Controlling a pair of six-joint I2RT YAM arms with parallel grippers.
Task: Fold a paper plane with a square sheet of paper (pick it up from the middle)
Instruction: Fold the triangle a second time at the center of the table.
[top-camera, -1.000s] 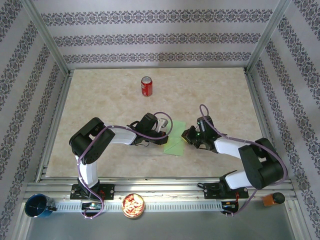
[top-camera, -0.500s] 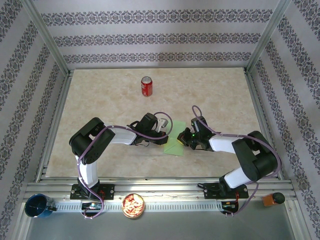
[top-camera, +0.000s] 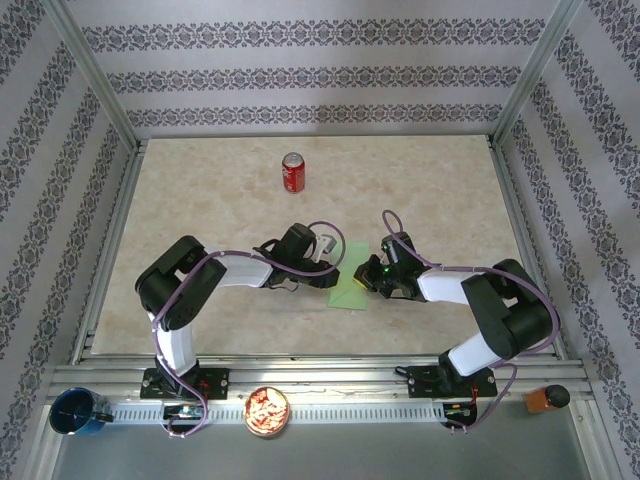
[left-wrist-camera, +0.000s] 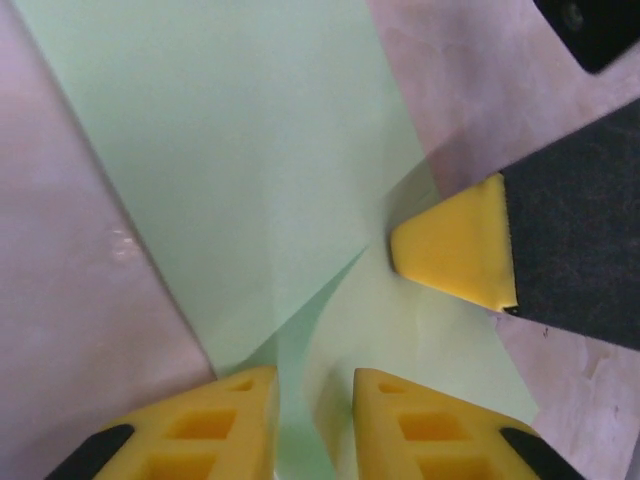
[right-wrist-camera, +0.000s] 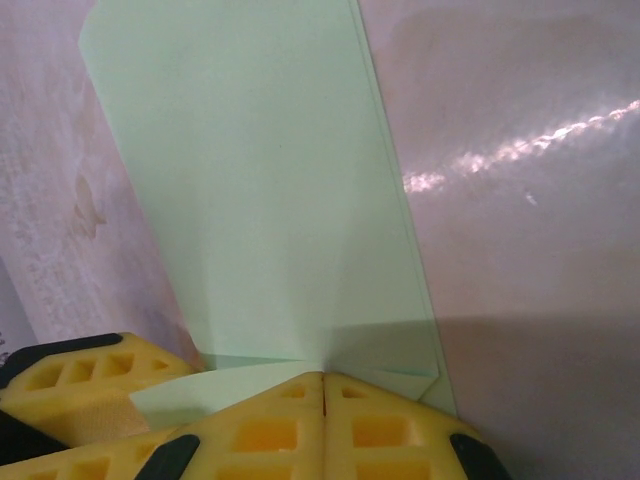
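The light-green sheet of paper lies folded on the table between both arms, a narrow shape with creased flaps. My left gripper sits at its left edge. In the left wrist view the yellow fingers stand slightly apart, open, with a raised flap of the paper running into the gap. My right gripper is shut, tips together, pressing down on the paper at a fold. Its yellow tip rests on the sheet in the left wrist view.
A red can stands upright at the back of the table. On the near rail sit a blue cup, a bowl of snacks and an orange block. Patterned walls and metal posts enclose the table.
The right gripper slid left onto the paper's right edge, then held still. The left arm has barely moved.
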